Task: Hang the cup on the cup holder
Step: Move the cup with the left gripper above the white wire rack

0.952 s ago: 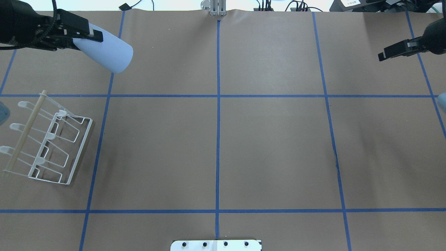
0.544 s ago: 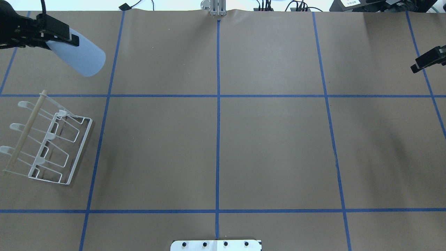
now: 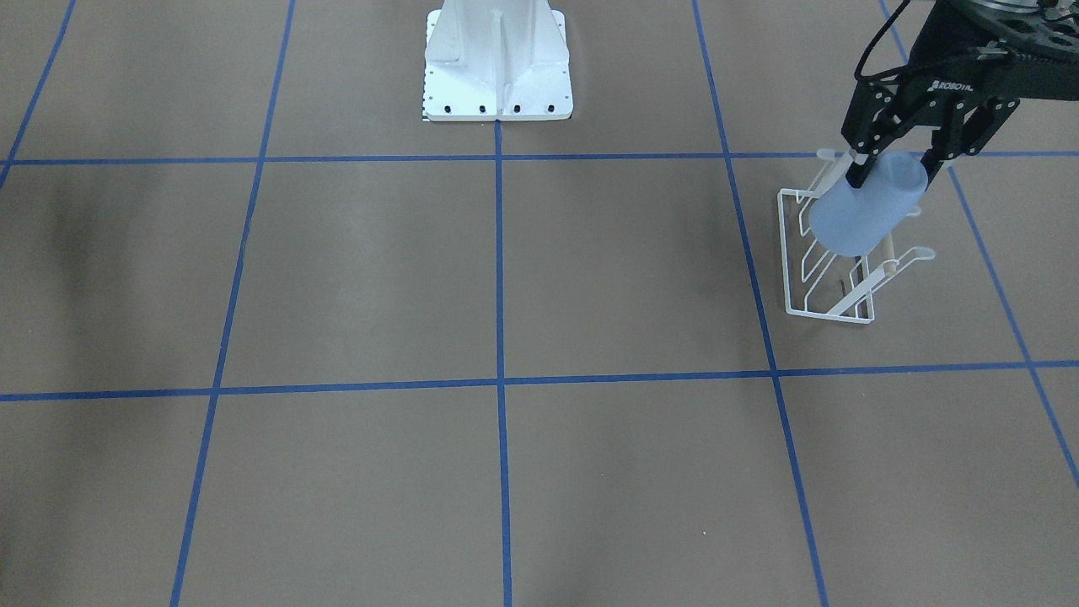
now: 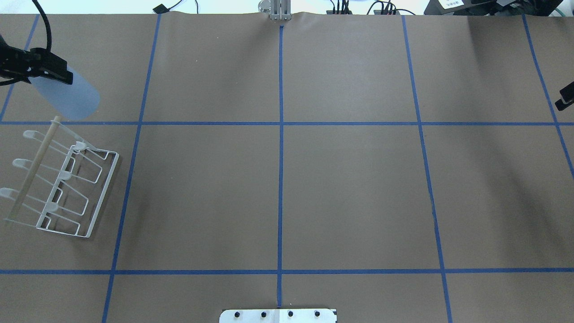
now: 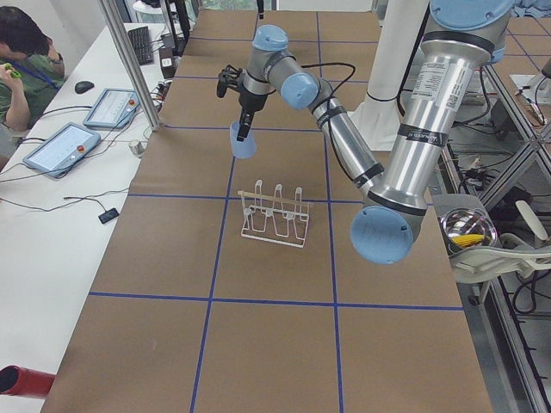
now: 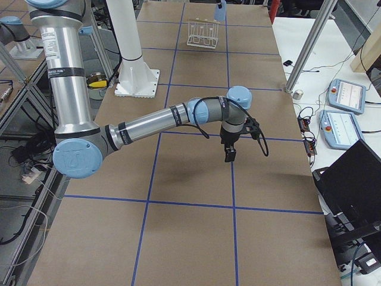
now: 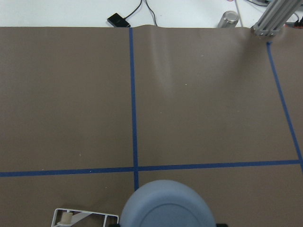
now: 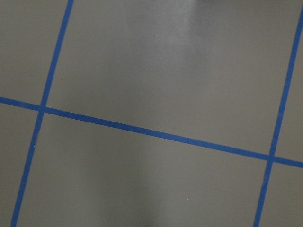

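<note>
Aloft, left tool point(image 3: 893, 166) grips cup point(image 3: 851, 223) (tilted) near cup holder point(image 4: 65, 175).

Light blue cup point(image 3: 861, 217); white cup holder point(image 4: 32, 169), pale wood rod; brown table point(image 4: 358, 188), blue grid point(image 4: 280, 179).

Light even and diffuse from above in all views, no hard glare. Brown counter point(image 4: 358, 179) matte. Broad soft shadow bands at its right in the overhead view and at the left in the front-facing one. Thin, faint shadow beside the cup holder point(image 4: 32, 169). Far strip of the overhead view blown out pale. Pale sheen at the top of the right wrist view. Cup point(image 7: 165, 205) close to the left wrist lens, slightly soft. Uprights lean in both side views.
</note>
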### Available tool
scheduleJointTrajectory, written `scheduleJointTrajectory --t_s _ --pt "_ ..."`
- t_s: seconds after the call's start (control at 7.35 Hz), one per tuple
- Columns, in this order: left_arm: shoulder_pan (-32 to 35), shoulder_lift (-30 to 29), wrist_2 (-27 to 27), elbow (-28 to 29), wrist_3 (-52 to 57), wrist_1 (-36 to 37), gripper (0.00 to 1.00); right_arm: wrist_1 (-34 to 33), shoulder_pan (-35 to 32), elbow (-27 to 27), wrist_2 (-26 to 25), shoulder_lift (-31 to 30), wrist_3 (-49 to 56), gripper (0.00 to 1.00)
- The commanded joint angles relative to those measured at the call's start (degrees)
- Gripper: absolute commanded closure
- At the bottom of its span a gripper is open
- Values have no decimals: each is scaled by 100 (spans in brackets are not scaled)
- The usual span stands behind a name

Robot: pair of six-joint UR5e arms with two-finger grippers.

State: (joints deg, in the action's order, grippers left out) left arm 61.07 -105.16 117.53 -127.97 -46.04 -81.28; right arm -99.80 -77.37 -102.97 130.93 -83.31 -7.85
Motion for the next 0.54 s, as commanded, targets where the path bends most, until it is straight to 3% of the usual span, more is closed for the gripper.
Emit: scheduleJointTrajectory --t_s 0.0,0.41 --pt "-217 215 -19 26 25 42 100 48 2 58 -6 -54 47 0" --pt "-507 452 -317 44 42 42 100 67 -6 93 11 -71 -41 0"
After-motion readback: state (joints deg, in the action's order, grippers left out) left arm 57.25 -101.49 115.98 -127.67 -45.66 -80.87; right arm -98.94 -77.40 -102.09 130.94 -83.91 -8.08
